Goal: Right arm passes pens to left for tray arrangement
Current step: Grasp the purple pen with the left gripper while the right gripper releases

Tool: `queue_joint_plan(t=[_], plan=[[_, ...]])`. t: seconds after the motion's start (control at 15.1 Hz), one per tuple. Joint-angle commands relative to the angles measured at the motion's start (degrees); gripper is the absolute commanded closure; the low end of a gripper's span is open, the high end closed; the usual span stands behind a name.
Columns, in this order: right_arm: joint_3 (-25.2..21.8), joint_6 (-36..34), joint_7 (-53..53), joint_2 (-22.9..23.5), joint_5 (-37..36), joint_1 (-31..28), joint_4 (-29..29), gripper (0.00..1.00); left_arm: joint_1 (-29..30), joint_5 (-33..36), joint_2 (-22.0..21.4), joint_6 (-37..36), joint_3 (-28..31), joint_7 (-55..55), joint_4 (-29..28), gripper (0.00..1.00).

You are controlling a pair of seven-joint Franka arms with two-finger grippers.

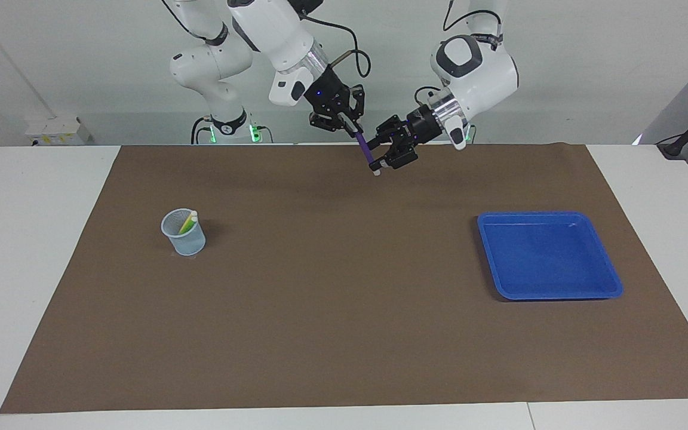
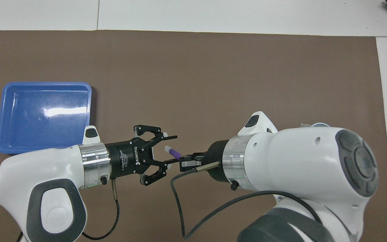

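Observation:
My right gripper [image 1: 351,126] is up in the air over the brown mat, shut on the upper end of a purple pen [image 1: 365,153]. The pen slants down to a pale tip. My left gripper [image 1: 380,154] is open, with its jaws on either side of the pen's lower end. In the overhead view the purple pen [image 2: 174,153] sticks out of the right gripper [image 2: 184,162] into the gap of the open left gripper [image 2: 170,150]. The blue tray [image 1: 550,216] lies empty toward the left arm's end and also shows in the overhead view [image 2: 45,84].
A small pale blue mesh cup [image 1: 184,234] stands toward the right arm's end of the brown mat [image 1: 344,310]. A green pen [image 1: 186,226] and a yellow one stand in it. In the overhead view the right arm hides most of the cup.

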Motion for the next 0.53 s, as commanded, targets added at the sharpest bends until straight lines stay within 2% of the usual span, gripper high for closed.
queue_joint_plan(t=[0.0,0.26,0.33,0.46], plan=[[-0.1,1.4,-1.5,-1.3,0.7,0.0,-1.6,1.0,-1.2,-1.4,-0.2,1.0,0.7,1.2,-0.6,0.65],[-0.1,1.4,-1.5,-1.3,0.7,-0.1,-1.6,1.0,-0.8,-1.3,-0.2,0.6,0.9,1.4,0.0,0.97],[-0.1,1.4,-1.5,-1.3,0.7,-0.1,-1.6,1.0,-0.8,-1.3,-0.2,0.7,0.9,1.4,0.0,1.0],[-0.1,1.4,-1.5,-1.3,0.7,-0.1,-1.6,1.0,-0.9,-1.3,-0.3,1.0,0.9,1.1,0.0,1.0]])
